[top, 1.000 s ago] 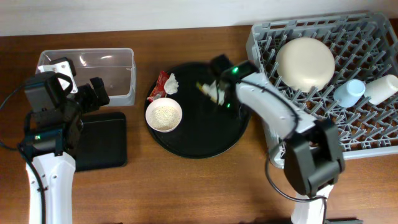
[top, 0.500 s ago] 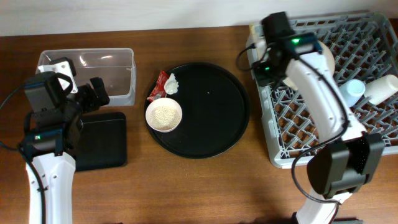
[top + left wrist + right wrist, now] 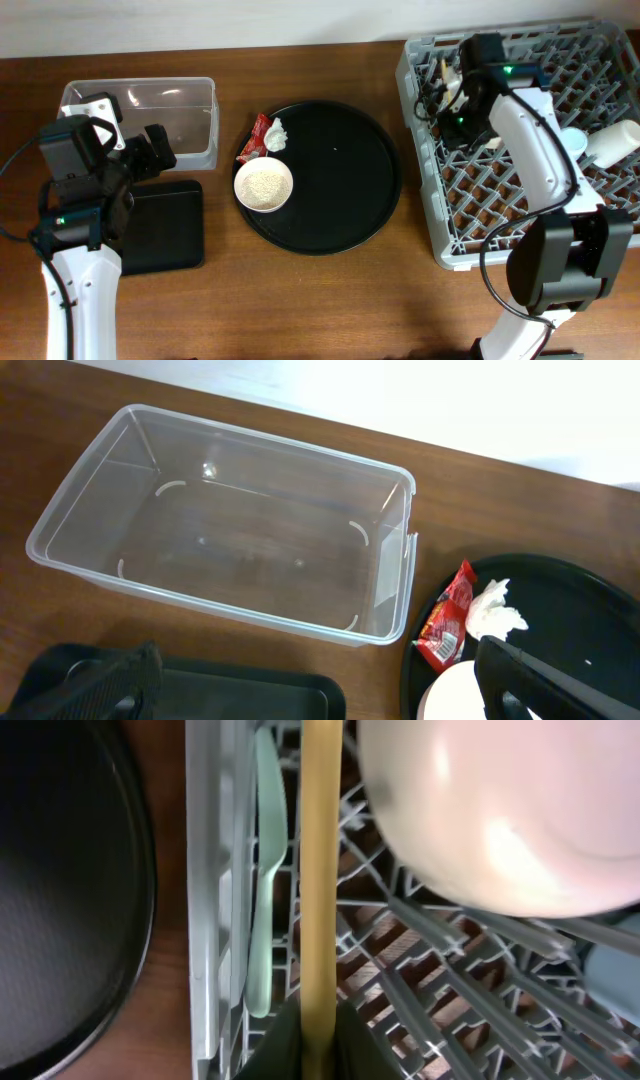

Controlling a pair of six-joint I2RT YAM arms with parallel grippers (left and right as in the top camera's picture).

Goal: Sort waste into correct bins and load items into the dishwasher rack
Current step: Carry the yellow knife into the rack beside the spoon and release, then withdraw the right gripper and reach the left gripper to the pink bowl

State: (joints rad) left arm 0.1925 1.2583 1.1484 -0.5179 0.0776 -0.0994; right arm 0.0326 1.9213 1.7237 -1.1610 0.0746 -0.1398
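My right gripper point(image 3: 452, 100) is shut on a yellow utensil point(image 3: 320, 870) over the left part of the grey dishwasher rack point(image 3: 425, 190). A pale blue utensil point(image 3: 262, 870) lies in the rack by its left wall. The cream bowl point(image 3: 500, 810) sits upside down just right of the yellow utensil. A light blue cup point(image 3: 572, 142) and a white cup point(image 3: 615, 140) lie in the rack. A red wrapper point(image 3: 258, 135), a white tissue point(image 3: 276, 133) and a small bowl of rice point(image 3: 263, 185) are on the round black tray. My left gripper point(image 3: 152, 152) is open and empty between the clear tub point(image 3: 140, 115) and the black rectangular tray point(image 3: 165, 225).
The round black tray point(image 3: 340, 180) lies between the bins and the rack. In the left wrist view the tub point(image 3: 230, 530) is empty, with the wrapper point(image 3: 448, 625) and tissue point(image 3: 495, 610) to its right. The wooden table's back edge meets a pale wall.
My right arm has carried the yellow utensil from the round black tray up and right to over the rack's left side. The left arm has not moved.
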